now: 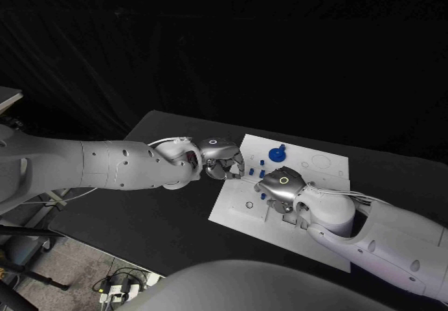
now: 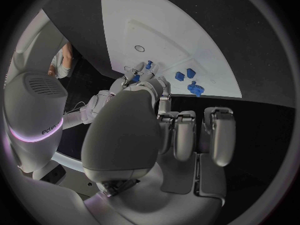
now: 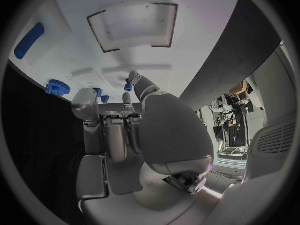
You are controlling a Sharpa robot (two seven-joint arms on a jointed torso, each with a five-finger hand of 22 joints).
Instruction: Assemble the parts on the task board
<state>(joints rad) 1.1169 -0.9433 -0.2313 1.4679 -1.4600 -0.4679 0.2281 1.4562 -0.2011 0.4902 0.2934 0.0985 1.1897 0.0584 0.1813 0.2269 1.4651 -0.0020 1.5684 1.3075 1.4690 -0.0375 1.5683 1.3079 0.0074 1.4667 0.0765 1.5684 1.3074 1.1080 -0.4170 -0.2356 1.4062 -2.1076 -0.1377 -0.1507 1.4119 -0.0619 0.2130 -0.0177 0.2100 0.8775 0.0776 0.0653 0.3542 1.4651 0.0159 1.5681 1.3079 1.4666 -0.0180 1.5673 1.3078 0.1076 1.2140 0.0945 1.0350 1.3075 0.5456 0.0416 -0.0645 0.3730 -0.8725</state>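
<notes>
Task board (image 1: 322, 170): white plate on the black table (image 1: 158, 220), at centre.
Left hand (image 1: 221, 157): at the board's 9 o'clock edge, fingers curled downward; whether it holds anything, cannot tell.
Right hand (image 1: 283, 184): over the board's middle, fingers part open, holding nothing.
Blue gear (image 1: 277, 154): on the board at 12 o'clock.
Small blue parts (image 1: 253, 172): between the two hands.

Black table (image 1: 149, 214); white task board (image 1: 238, 210) on it.
</notes>
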